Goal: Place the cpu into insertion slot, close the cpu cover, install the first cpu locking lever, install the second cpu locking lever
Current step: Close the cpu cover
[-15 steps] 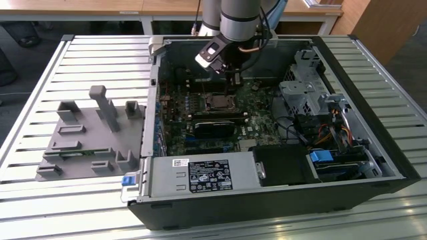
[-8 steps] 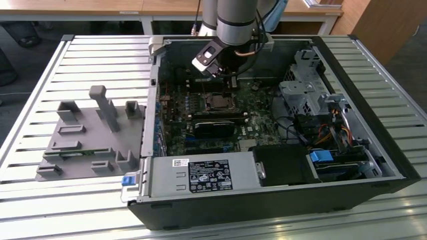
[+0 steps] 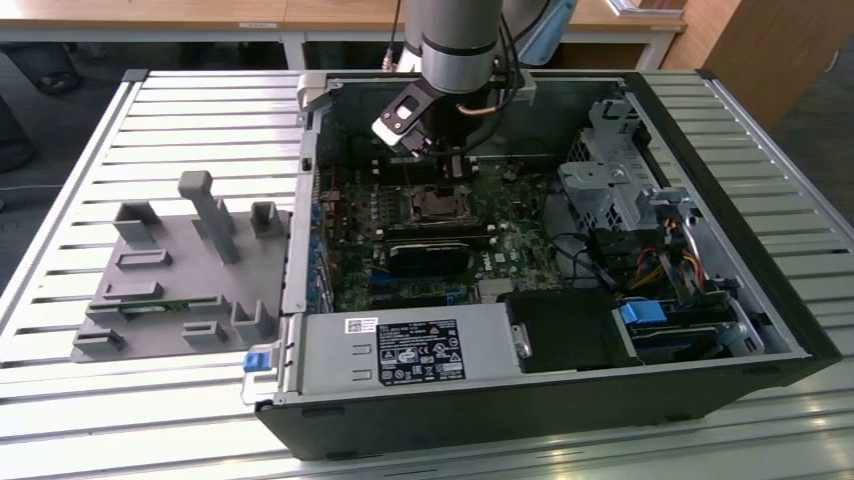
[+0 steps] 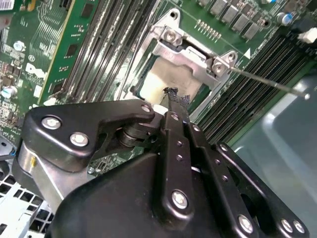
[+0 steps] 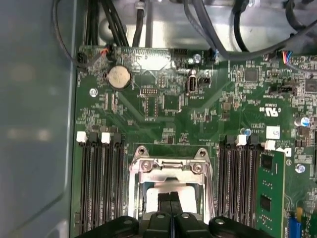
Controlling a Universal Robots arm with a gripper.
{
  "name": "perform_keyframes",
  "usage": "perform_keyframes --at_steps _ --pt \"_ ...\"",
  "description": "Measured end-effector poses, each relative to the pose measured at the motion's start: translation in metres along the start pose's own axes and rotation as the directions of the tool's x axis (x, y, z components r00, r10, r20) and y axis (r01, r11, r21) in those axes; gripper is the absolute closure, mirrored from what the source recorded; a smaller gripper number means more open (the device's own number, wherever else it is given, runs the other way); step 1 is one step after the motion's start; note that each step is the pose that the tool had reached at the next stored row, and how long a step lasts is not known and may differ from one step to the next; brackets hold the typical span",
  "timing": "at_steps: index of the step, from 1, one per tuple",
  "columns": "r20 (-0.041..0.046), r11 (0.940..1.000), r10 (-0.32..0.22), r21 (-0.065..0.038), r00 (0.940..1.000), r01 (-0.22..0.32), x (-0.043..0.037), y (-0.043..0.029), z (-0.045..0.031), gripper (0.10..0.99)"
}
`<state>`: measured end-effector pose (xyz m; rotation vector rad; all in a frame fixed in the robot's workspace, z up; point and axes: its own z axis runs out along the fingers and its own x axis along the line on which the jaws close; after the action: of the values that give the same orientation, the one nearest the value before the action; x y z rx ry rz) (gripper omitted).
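Note:
My gripper (image 3: pixel 451 172) reaches down into the open computer case, just above the insertion slot (image 3: pixel 435 206). In both wrist views the black fingers lie pressed together, shut, with nothing seen between them. The tip (image 4: pixel 171 93) (image 5: pixel 171 197) sits over the pale silvery cpu (image 4: pixel 156 82) (image 5: pixel 151 198), which lies in the socket. The silvery cpu cover (image 5: pixel 171 171) (image 4: pixel 190 59) frames the chip, whose face shows through the cover's window. A thin metal locking lever (image 4: pixel 270 83) sticks out from one corner of the socket. I cannot tell whether the tip touches the chip.
Long black memory slots (image 5: pixel 99 183) (image 5: pixel 240 183) flank the socket, with a green memory card (image 5: pixel 271 193) beyond. The case wall (image 5: pixel 34 124) stands close by. A drive cage (image 3: pixel 614 190) and cables fill the exterior view's right. A grey fixture (image 3: pixel 187 270) sits outside the case.

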<state>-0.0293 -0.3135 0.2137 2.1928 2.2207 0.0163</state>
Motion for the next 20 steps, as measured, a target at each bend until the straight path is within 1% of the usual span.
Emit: perform_keyframes --at_steps 6,20 --pt "0.0000 1.0000 0.000 0.000 1.0000 0.000 -0.0006 -0.0039 0.0020 0.980" --pt "0.0001 1.0000 0.000 0.000 1.0000 0.000 -0.0006 -0.0218 0.0039 0.980"
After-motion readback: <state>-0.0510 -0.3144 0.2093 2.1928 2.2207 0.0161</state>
